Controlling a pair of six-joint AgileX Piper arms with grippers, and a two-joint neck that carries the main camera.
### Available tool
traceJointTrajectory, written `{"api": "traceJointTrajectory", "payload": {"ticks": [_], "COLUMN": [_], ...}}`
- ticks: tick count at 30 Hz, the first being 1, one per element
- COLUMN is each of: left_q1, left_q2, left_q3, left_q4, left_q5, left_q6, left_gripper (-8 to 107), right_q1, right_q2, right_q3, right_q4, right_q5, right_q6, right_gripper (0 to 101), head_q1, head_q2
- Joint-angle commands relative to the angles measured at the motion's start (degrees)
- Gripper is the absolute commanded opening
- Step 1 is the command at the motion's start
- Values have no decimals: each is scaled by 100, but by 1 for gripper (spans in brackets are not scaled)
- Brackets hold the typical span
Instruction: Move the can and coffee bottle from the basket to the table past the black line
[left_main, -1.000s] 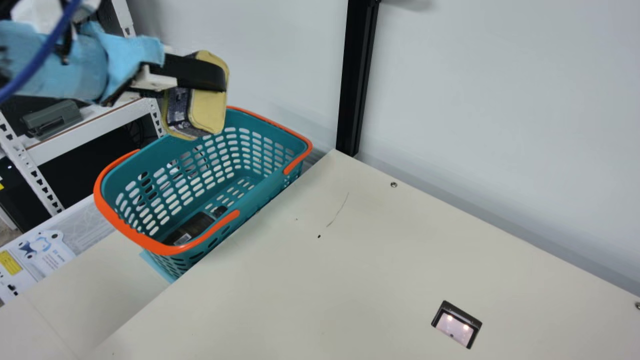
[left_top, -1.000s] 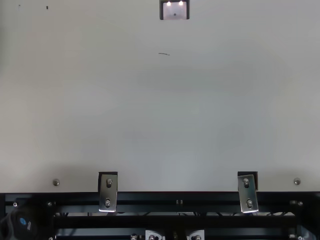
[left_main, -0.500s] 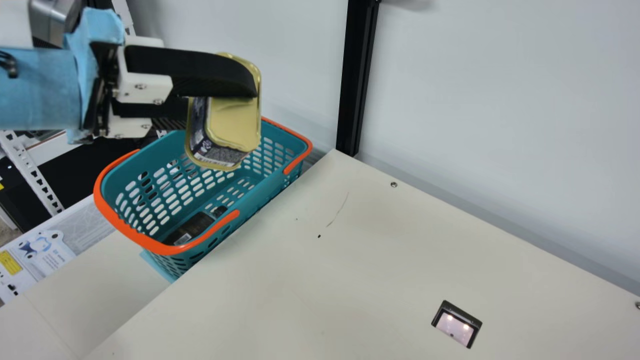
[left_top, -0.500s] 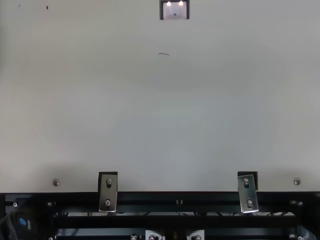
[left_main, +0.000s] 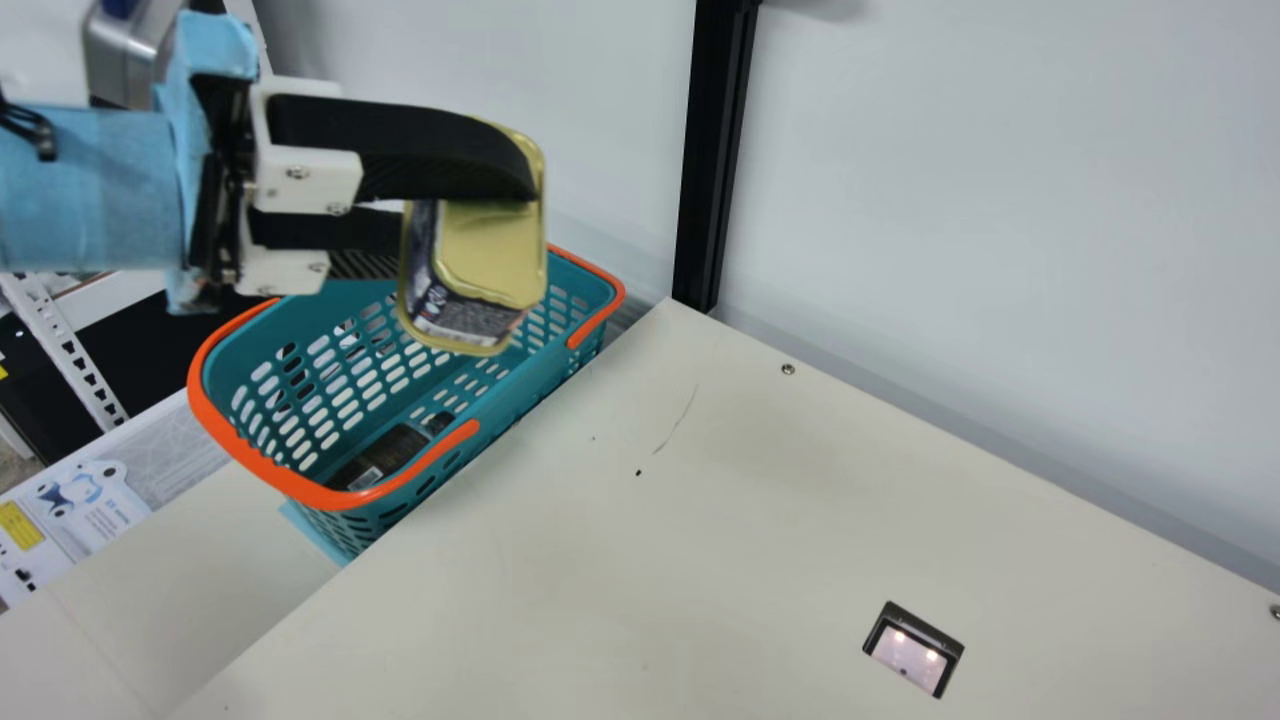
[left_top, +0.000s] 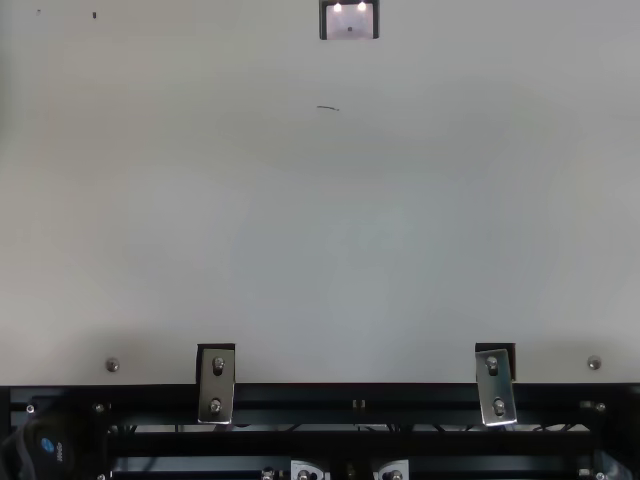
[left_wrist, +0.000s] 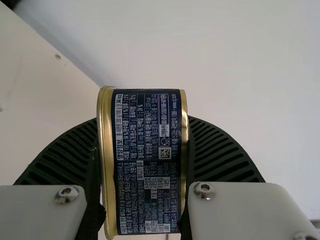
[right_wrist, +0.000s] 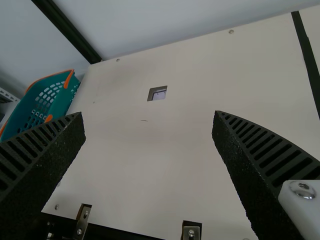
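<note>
The cream table (left_main: 820, 480) is the largest thing I see, and it spreads over the middle and right of the main view. Beside its edge, at left of centre, stands the green basket (left_main: 525, 380), I think so that an arm can reach into it from above. The left gripper (left_main: 462, 225) is in the upper left and is closed upon the can; the right gripper (right_wrist: 149, 117) is wide and holds nothing, perhaps in order to receive the can, because the black line (right_wrist: 306, 50) runs at the far right edge of the right wrist view, well apart from the basket. The can (left_main: 490, 265) is tilted, above the basket, with one finger on each flat gold end; these ends probably give the pads a broad contact, and the height should let it pass over the rim. The last is the coffee bottle (left_main: 395, 450), dark and partly hidden, which lies on the basket's floor and must wait its turn.
</note>
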Motion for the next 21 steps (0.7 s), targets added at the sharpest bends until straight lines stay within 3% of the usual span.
{"api": "traceJointTrajectory", "payload": {"ticks": [1, 9, 21], "left_q1": [-167, -534, -436], "left_q2": [-47, -308, -736], "left_q3": [129, 506, 1064], "left_q4": [-246, -1018, -1978], "left_q5": [-5, -5, -5], "left_q6": [-288, -1278, -3028], "left_gripper": [10, 10, 10], "right_q1": [0, 0, 0], "right_q2": [0, 0, 0], "right_q3": [0, 0, 0], "right_q4": [0, 0, 0], "right_q5": [0, 0, 0], "right_q6": [0, 0, 0], "right_gripper": [101, 101, 101], "head_q1": [-183, -183, -183], "head_q2": [90, 90, 90]}}
